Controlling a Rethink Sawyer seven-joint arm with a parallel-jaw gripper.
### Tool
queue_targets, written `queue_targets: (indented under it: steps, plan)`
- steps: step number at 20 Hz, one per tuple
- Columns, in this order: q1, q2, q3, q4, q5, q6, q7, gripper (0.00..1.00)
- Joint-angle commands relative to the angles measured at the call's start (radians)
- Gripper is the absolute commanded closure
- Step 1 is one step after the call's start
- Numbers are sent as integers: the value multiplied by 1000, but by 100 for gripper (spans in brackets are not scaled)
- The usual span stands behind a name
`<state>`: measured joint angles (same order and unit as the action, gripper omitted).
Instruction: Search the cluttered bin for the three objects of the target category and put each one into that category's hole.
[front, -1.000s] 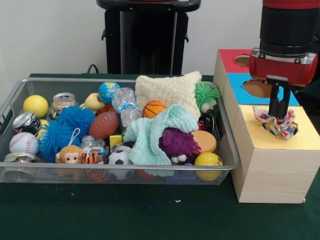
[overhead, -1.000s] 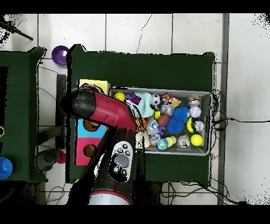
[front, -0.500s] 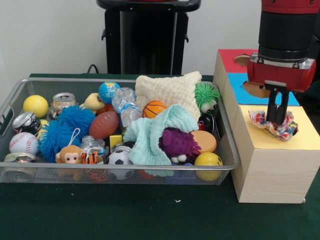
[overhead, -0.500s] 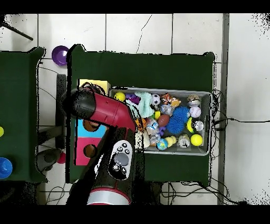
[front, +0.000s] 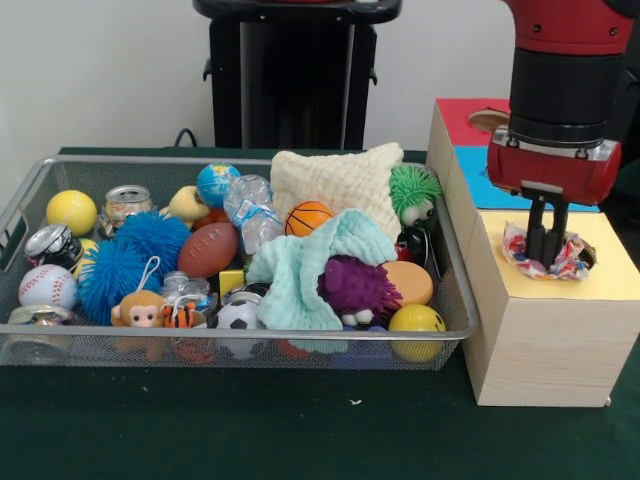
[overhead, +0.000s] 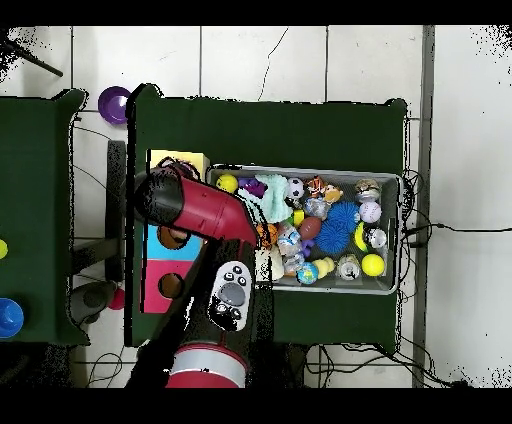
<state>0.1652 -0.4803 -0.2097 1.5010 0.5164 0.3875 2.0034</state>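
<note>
1 crinkled, multicoloured wrapper (front: 545, 253) sits on the yellow panel (front: 610, 270) of the wooden sorting box (front: 540, 340), bunched over what I take to be that category's hole, with the gripper (front: 545, 252) buried in it. I run this rig remotely, and from the front view I read the 2 fingers (front: 538, 240) as drawn close together, pinching the wrapper's middle.

I judge the wrapper light, thin and crushable; it likely springs back and snags on a rim rather than dropping cleanly. Its slick film could slip from a loose pinch, so the bunched centre is the place to hold it, not a trailing edge.

My arm (front: 560, 90) hangs straight down over the box, wrist vertical, red collar just above the yellow panel. In the overhead view the arm (overhead: 195, 205) reaches from the base across the box and hides both wrapper and hole.

Beside the box, the wire-mesh bin (front: 30, 200) holds its clutter: a cream knitted pillow (front: 335, 180), a mint cloth (front: 300, 270), a toy football (front: 208, 250), a purple fuzzy toy (front: 355, 288) and a baseball (front: 47, 286).
</note>
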Motion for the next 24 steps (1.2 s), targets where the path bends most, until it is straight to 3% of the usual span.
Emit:
queue_targets:
  steps: [1, 12, 17, 24]
  plan:
    - [-68, 107, 154, 72, 14, 61, 139, 100]
    - [-99, 94, 193, 73, 43, 164, 184, 100]
    - [-91, 120, 179, 38, 24, 277, 194, 100]
    - [-92, 158, 180, 21, 10, 329, 181, 100]
